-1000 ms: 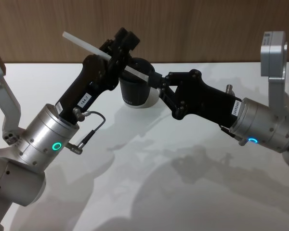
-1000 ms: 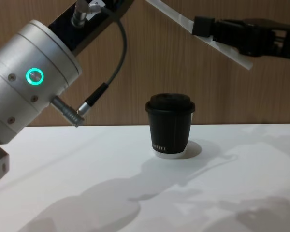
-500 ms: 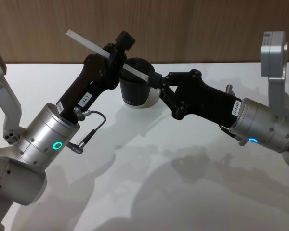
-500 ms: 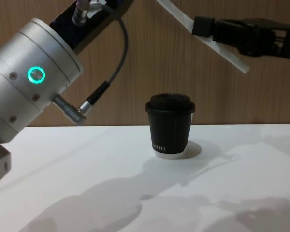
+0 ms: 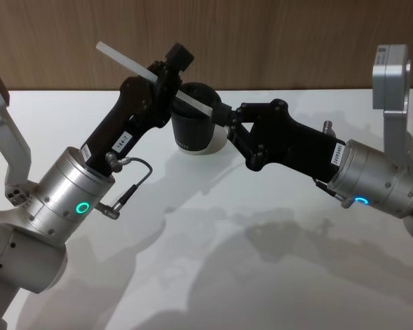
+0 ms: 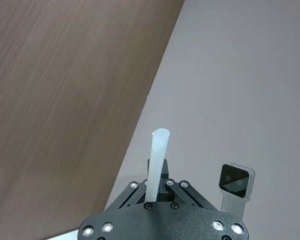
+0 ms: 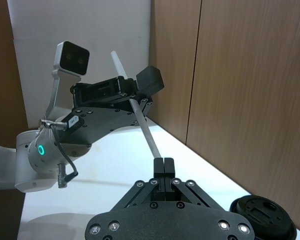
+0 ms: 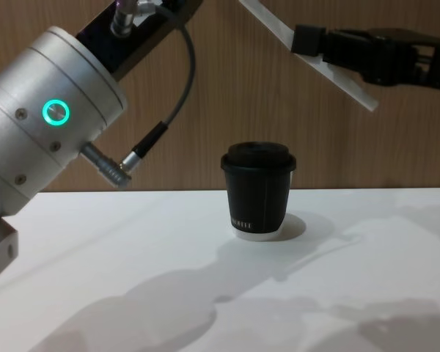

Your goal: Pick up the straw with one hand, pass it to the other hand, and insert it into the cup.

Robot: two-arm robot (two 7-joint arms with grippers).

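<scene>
While left claw (image 5: 164, 80) and right claw (image 5: 219, 113) both pinch the long white plastic straw (image 5: 124, 60) above the black lidded paper cup (image 5: 193, 134), a mistimed release could drop it

Left claw (image 5: 166, 70) and right claw (image 5: 221, 113) raised, clamped
</scene>
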